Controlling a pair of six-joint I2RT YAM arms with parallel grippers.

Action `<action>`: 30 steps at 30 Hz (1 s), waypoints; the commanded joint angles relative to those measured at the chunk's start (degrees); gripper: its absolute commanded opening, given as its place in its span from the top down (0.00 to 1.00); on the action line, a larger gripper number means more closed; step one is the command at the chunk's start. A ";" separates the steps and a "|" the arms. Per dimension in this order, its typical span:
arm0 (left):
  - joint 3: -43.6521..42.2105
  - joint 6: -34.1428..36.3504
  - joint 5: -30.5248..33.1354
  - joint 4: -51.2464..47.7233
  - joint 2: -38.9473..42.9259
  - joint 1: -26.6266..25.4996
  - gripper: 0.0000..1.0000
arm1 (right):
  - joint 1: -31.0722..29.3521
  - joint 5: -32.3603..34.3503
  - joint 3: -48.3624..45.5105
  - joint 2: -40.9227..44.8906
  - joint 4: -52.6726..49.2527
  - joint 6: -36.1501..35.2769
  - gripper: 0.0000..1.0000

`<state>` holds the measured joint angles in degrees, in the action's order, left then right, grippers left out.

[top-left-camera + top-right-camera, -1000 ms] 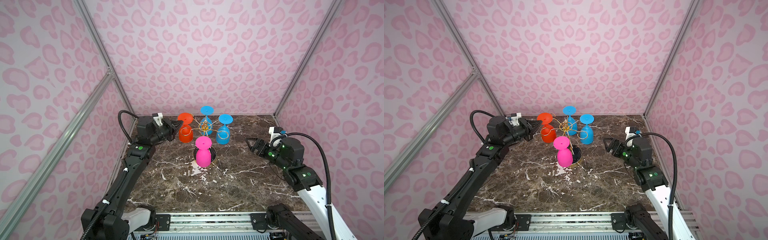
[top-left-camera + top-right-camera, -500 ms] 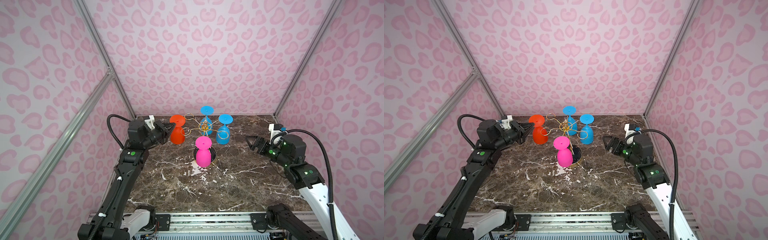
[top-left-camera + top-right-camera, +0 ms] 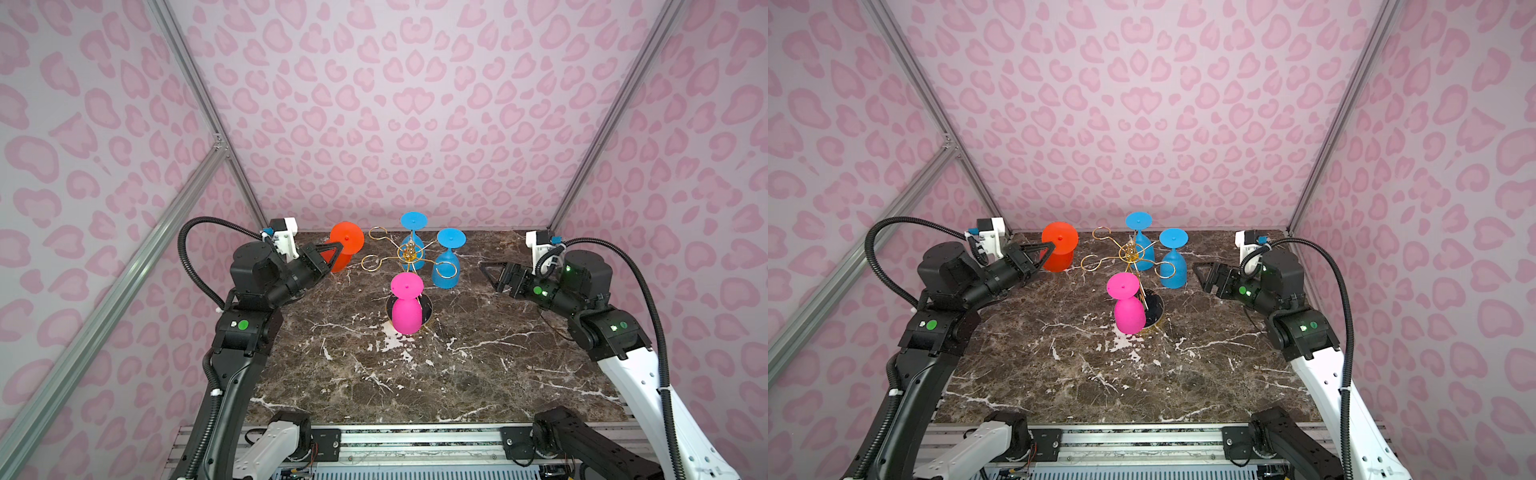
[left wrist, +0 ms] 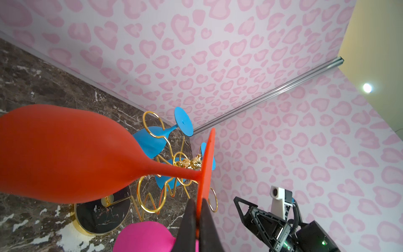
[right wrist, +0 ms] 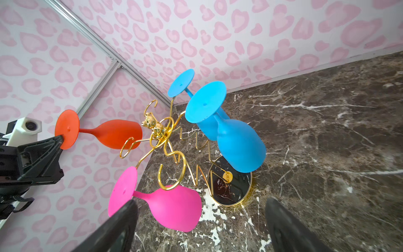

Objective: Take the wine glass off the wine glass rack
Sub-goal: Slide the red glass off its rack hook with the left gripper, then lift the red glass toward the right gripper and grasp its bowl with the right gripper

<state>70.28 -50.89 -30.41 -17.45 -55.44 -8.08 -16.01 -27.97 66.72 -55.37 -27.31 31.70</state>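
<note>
In both top views my left gripper (image 3: 338,248) (image 3: 1050,248) is shut on the rim of the orange wine glass's foot. The wine glass (image 3: 347,243) (image 3: 1060,239) hangs foot-up, just left of the wine glass rack and clear of its loops. The left wrist view shows the black fingers (image 4: 189,209) pinching the thin orange disc, with the bowl (image 4: 65,152) close to the camera. The gold wire rack (image 3: 409,252) (image 3: 1128,252) (image 5: 157,128) stands mid-table on a round black base (image 5: 229,185). My right gripper (image 3: 484,268) (image 5: 200,203) is open and empty to the right of the rack.
A pink glass (image 3: 406,313) (image 5: 174,207) hangs on the rack's near arm. Two blue glasses (image 3: 446,270) (image 3: 413,220) hang at its right and back. Pink patterned walls (image 3: 395,124) close in the marble table (image 3: 415,374) at the back and on both sides.
My left gripper has drawn the orange glass leftward, out of the rack's loop and away from it. The right gripper has stayed open beside the rack.
</note>
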 commanded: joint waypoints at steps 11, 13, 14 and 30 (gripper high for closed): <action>4.60 34.48 0.28 1.37 2.31 -13.09 0.97 | -3.53 -20.12 13.63 -8.44 10.88 4.27 0.13; 4.26 40.91 1.10 1.70 3.01 -16.71 0.97 | -4.09 -22.39 15.09 -9.42 12.45 5.72 0.12; 3.94 43.77 2.35 1.80 3.34 -18.53 0.97 | -4.35 -23.20 15.57 -9.86 12.96 6.50 0.12; 5.47 78.31 23.66 -2.82 0.83 -40.50 0.97 | -8.11 -26.21 17.46 -12.39 12.15 8.58 0.11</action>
<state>74.89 18.83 -12.27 -19.97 -54.11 -47.00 -23.46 -52.95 83.88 -67.46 -15.97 40.10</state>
